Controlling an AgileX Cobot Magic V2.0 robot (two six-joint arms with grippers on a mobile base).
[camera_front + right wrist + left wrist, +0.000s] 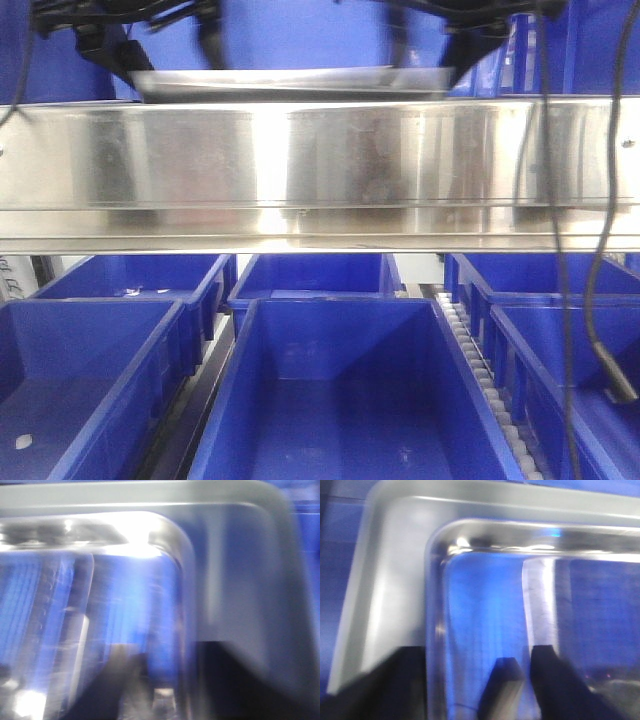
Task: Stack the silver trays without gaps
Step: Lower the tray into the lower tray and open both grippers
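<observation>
A shiny silver tray [485, 595] sits nested inside a duller grey silver tray [385, 580], corner within corner. The right wrist view shows the same pair: the inner tray [125, 580] and the outer one [240, 580]. In the front view the trays [300, 82] appear as a thin band behind the rail. My left gripper [475, 650] [165, 55] is open, straddling the inner tray's left rim. My right gripper [170, 647] [432, 55] is open across the right rim. The wrist views are blurred.
A long mirror-like steel rail [320, 160] spans the front view and hides the lower part of the trays. Below it stand several deep blue bins [330, 390], with a roller track [480, 370] between them. Black cables [600, 300] hang at the right.
</observation>
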